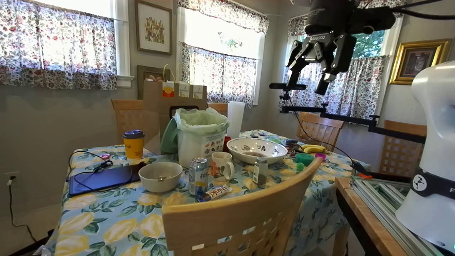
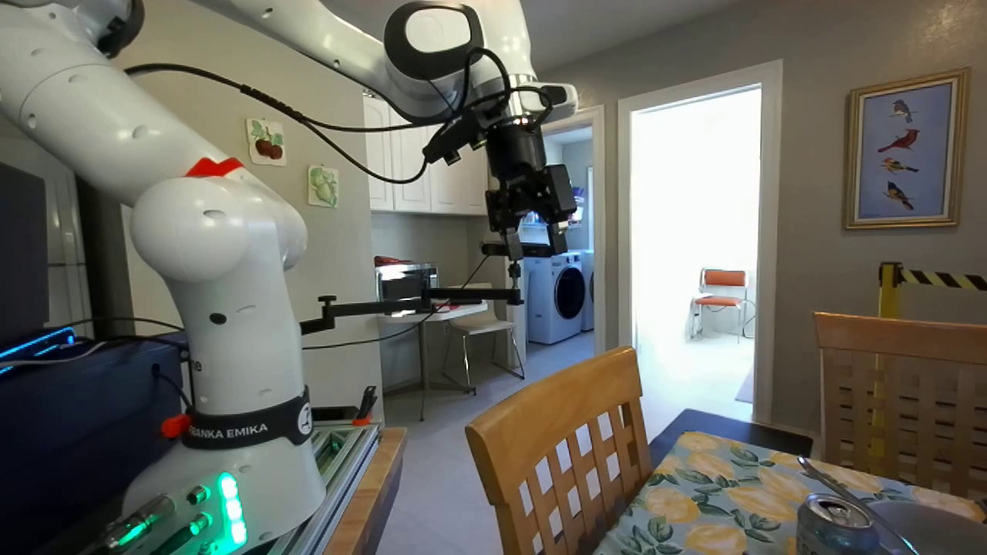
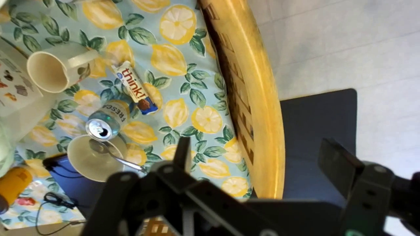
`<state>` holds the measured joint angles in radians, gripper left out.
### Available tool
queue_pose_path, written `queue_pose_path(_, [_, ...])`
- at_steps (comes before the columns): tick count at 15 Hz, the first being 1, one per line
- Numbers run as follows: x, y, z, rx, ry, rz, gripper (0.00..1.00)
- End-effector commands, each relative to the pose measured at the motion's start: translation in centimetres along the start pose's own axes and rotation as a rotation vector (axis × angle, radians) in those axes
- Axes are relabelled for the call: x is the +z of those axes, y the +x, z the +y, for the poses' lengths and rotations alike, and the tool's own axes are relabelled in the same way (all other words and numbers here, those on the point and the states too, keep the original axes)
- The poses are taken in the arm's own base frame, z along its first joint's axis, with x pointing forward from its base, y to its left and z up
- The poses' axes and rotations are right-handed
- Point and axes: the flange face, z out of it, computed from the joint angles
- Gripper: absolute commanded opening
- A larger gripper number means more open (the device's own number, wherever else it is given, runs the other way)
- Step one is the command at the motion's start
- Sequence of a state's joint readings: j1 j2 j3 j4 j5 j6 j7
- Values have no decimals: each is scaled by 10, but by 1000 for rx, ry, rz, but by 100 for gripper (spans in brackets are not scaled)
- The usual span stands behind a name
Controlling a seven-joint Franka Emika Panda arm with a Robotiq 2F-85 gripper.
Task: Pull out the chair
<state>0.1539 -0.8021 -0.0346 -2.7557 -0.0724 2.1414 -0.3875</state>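
Holding a spoon (image 3: 127,163), the small pale bowl (image 3: 88,165) stands on the lemon-print tablecloth (image 1: 117,215); wrist view has the spoon handle sticking out past the rim. Soda can (image 3: 110,119) just beside it, upright, drinking hole showing, inside hidden. Wrapped "think!" bar (image 3: 132,83) near the can. Mug (image 3: 50,71) upright, floral print outside, pale inside, bottom hard to make out. White bin (image 1: 192,149) wears a pale green liner bag (image 1: 202,122) folded over its rim; deeper contents hidden. Brown paper bag (image 1: 153,110) behind the bin, contents hidden too. Wide patterned bowl (image 1: 245,151) has a brownish patch at the bottom, print or contents, can't tell. Glass jar (image 1: 261,173), grey cap, something dark inside, can't name it. Yellow cup (image 1: 134,149) has a dark lid (image 1: 133,134) on, inside hidden.

Chair (image 2: 559,412): tan wood, slotted backrest, upright at the tablecloth's edge; in an exterior view it stands between the robot base (image 2: 254,462) and the cloth. Claw (image 1: 307,86) released, fingers (image 3: 182,152) spread well apart, wide gap between the tips. In both exterior views it hangs higher than the chair's top rail (image 3: 267,114), apart from it. Wrist view, looking down: the curved rail runs below the claw, its lower stretch showing between the two fingers. Tablecloth along one side of the rail, floor (image 3: 328,49) and a dark flat panel (image 3: 315,127) along the other. One finger shows against the tablecloth side, the other against the dark panel.
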Motion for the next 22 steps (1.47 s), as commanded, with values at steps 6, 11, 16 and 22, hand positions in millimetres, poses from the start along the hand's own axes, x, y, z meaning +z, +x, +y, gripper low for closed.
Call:
queue_pose_path(6, [19,3,-15,-233,62,-80,100])
queue_pose_path(11, [17,5,-17,-198,60,-68,100])
queue_pose_path(16, [21,14,-13,-173,77,-76,100])
queue_pose_path(22, [48,15,-13,-169,105,-121,100])
